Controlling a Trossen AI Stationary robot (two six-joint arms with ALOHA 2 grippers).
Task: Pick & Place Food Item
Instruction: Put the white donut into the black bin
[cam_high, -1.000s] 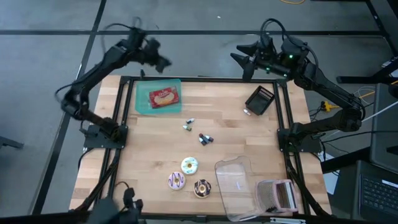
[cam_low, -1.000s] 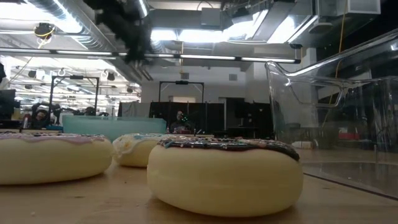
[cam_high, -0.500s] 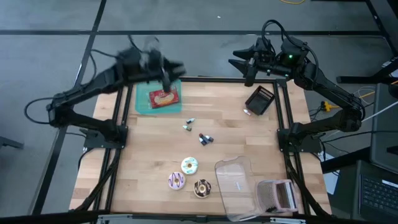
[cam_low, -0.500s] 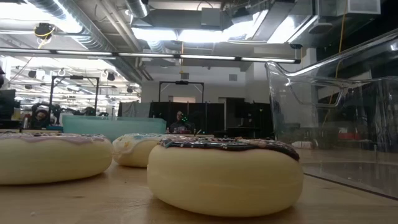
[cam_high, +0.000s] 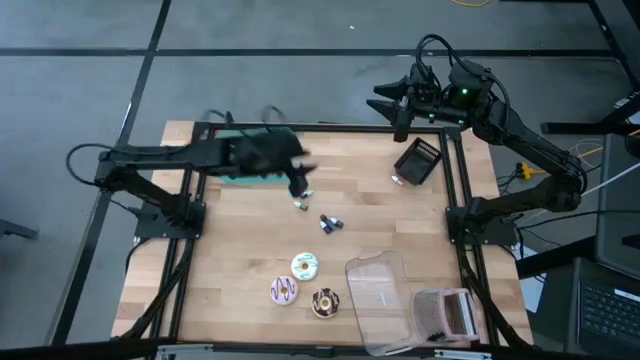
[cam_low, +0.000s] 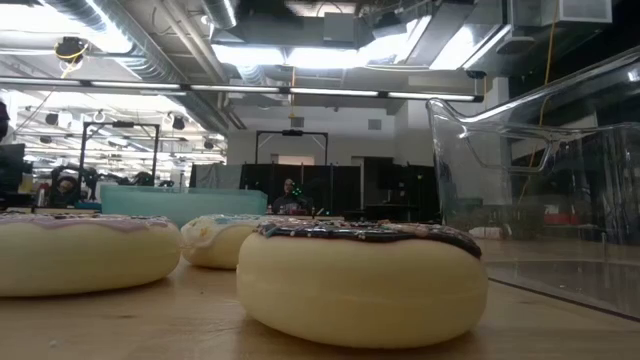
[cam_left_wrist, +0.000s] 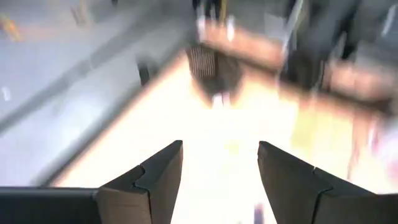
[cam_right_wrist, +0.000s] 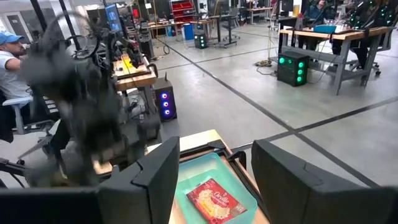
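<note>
left gripper (cam_high: 298, 180): fingers spread, nothing between them. It hangs high over the far-left part of the table (cam_high: 380, 215), right at the near-right corner of the teal tray (cam_high: 232, 176), with the small wrapped candies (cam_high: 302, 199) just beside it.

right gripper (cam_high: 398, 108): also spread and carrying nothing, parked up past the far edge of the table. Looks like it's just waiting.

food item, my guess: the red snack packet (cam_right_wrist: 213, 201) lying flat in the teal tray. The left arm hides it from above, but the right wrist view shows it fine.

how it'll handle: honestly looks light and crinkly, a glossy film bag, so probably slippery, and whatever is inside likely crushes easily. Go gentle.

where to grab: I'd pinch across a short edge or a corner seam. It lies flat, so a finger has to slide under or nip the raised crimp.

other food: three donuts (cam_high: 303, 283) at the near middle. They look rigid, so a grip across the ring should do.

nearby: clear container (cam_high: 380, 300) near right, black basket (cam_high: 417, 161) far right.
</note>
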